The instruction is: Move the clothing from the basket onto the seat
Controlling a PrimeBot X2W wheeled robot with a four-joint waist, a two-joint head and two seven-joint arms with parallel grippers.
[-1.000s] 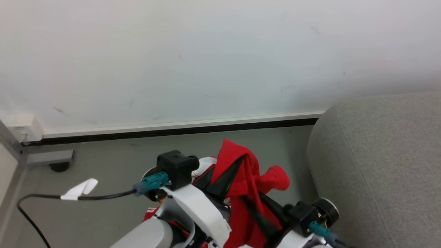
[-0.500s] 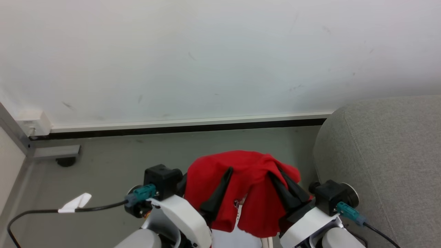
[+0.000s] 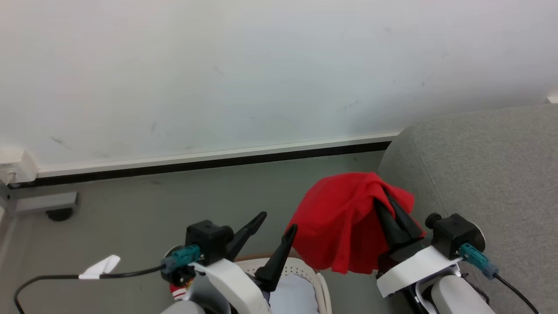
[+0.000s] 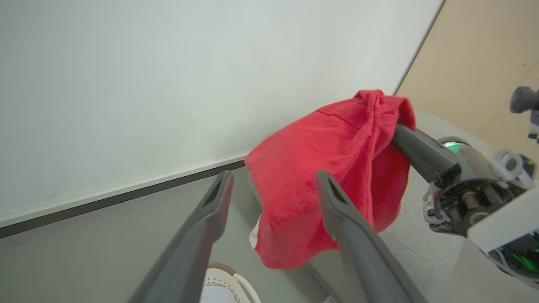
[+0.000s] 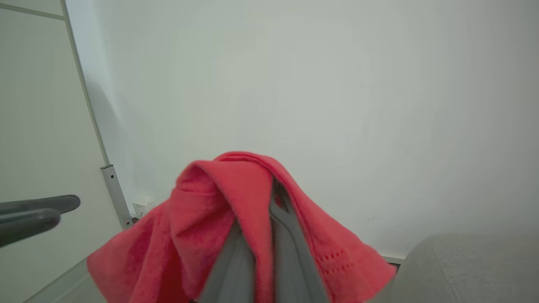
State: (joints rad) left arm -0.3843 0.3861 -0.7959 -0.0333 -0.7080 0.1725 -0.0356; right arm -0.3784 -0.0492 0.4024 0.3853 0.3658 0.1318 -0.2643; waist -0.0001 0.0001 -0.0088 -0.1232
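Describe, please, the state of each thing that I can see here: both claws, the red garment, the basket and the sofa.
Basket: on the floor, pale padding inside.
Sofa: no clothing on the visible part.
Red garment: lifted, hanging in the air beside the sofa, not yet on it.
Right claw: shut on the red garment.
Left claw: open, holding nothing, above the basket.

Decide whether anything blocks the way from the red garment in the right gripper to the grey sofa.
Nothing visible does. The red garment hangs from the right gripper just beside the sofa, at its rounded corner, with open air between them.
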